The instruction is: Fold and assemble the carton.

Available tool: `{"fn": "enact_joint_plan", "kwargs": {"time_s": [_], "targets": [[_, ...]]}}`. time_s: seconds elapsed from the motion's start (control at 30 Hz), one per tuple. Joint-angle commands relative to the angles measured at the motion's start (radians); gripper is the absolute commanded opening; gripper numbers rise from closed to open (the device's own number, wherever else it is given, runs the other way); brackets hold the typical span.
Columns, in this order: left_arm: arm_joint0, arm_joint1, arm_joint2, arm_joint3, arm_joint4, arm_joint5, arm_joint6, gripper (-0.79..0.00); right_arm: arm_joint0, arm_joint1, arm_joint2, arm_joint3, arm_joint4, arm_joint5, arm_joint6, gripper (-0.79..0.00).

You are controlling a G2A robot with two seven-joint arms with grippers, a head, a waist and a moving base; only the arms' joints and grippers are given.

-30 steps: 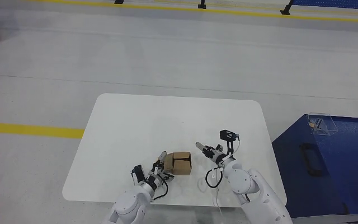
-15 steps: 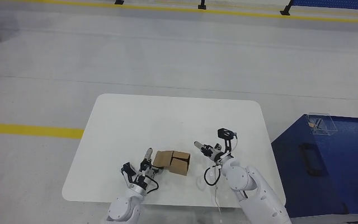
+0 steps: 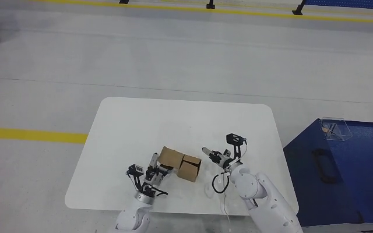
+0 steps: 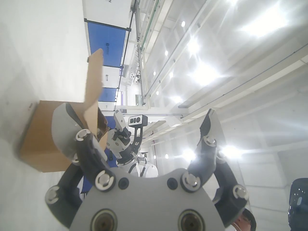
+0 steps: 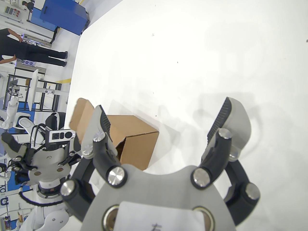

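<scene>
Brown carton (image 3: 180,164) on white counter (image 3: 175,122), one flap lifted; left pincer (image 4: 137,118) and right pincer (image 5: 164,108) flank it, both spread wide, gripping nothing.

Table (image 3: 116,134) with 1 carton (image 3: 189,167) resting on it near the robot-side edge, between the 2 grippers. The left gripper (image 3: 157,165) is just beside the carton's left end, where 1 flap (image 3: 170,155) stands raised. The right gripper (image 3: 211,155) is near the right end, apart from it. A cabinet (image 3: 338,175) stands right of the table.
</scene>
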Motion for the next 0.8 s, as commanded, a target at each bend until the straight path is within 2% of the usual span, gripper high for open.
{"fn": "enact_joint_plan", "kwargs": {"time_s": [0.0, 0.43, 0.6, 0.77], "targets": [[0.005, 0.0, 0.001, -0.028, 0.023, -0.022, 0.01, 0.0, -0.002, 0.0, 0.004, -0.005, 0.001, 0.002, 0.004, 0.0], [0.058, 0.01, 0.012, -0.181, 0.206, 0.022, 0.043, 0.0, -0.015, -0.003, 0.022, -0.011, -0.002, -0.003, 0.003, 0.0], [0.074, 0.009, 0.045, -0.225, 0.293, 0.079, 0.063, 0.0, -0.02, -0.002, 0.036, -0.012, 0.004, -0.009, 0.007, 0.0], [0.061, 0.002, 0.085, -0.235, 0.327, 0.139, 0.103, 0.0, -0.029, -0.001, 0.052, -0.023, 0.006, -0.014, 0.01, 0.0]]}}
